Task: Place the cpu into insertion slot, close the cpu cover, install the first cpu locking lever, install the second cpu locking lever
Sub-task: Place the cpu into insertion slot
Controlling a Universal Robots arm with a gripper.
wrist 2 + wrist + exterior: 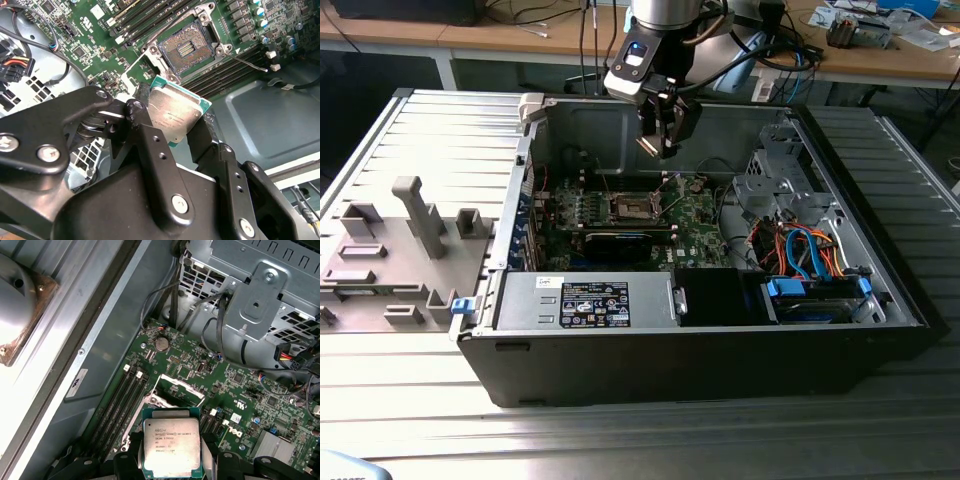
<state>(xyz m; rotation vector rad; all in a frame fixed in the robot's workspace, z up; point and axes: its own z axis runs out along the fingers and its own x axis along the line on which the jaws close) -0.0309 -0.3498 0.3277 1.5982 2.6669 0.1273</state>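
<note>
My gripper (660,145) hangs inside the open computer case, above the green motherboard (695,215). It is shut on the cpu (175,112), a flat square chip with a silvery-tan top, gripped by its edges between two black fingers (142,125). The first wrist view shows the cpu (172,447) level, with its printed side facing the camera. The insertion slot (187,50) lies uncovered below and ahead of the chip, its dark contact field exposed. The cpu cover (182,385) stands swung open at one edge of the slot. A thin wire lever (250,62) sticks out beside the slot.
Long memory slots (235,55) flank the socket. A power supply (585,300) fills the case's front, and a drive cage with orange and blue cables (800,250) sits on the exterior view's right. A grey fixture tray (400,240) lies on the exterior view's left.
</note>
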